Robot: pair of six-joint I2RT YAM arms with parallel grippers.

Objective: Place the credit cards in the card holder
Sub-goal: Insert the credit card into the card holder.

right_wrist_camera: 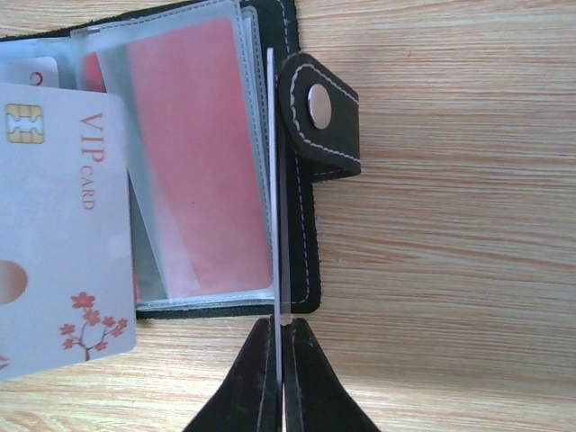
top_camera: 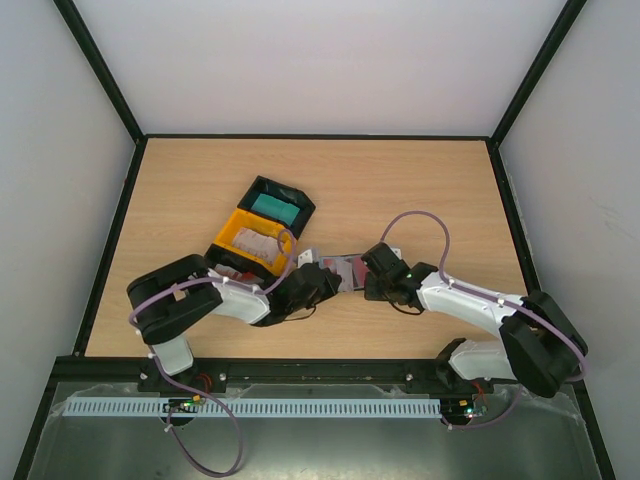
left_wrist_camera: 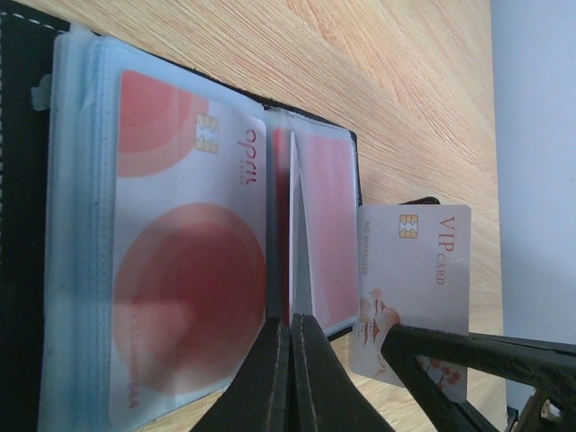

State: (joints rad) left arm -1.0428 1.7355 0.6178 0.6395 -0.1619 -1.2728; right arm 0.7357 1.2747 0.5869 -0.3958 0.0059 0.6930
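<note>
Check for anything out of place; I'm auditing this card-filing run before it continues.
Nothing looks out of place: a VIP card is held in each gripper at the open card holder.

From where I stand I count one table (top_camera: 440, 200) and two end effectors, the left end effector (left_wrist_camera: 290, 328) and the right end effector (right_wrist_camera: 281, 331). There is one card holder (top_camera: 340, 270) with one snap strap (right_wrist_camera: 317, 112). There are three trays, two black trays (top_camera: 262, 184) and a yellow tray (top_camera: 228, 234). There are three card stacks, a teal stack (top_camera: 275, 207), a pale stack (top_camera: 257, 243) and a red-and-white stack. Four single cards show at the holder: a red-and-white card (left_wrist_camera: 180, 270), a red card (right_wrist_camera: 202, 153) and two VIP cards (right_wrist_camera: 63, 225).
</note>
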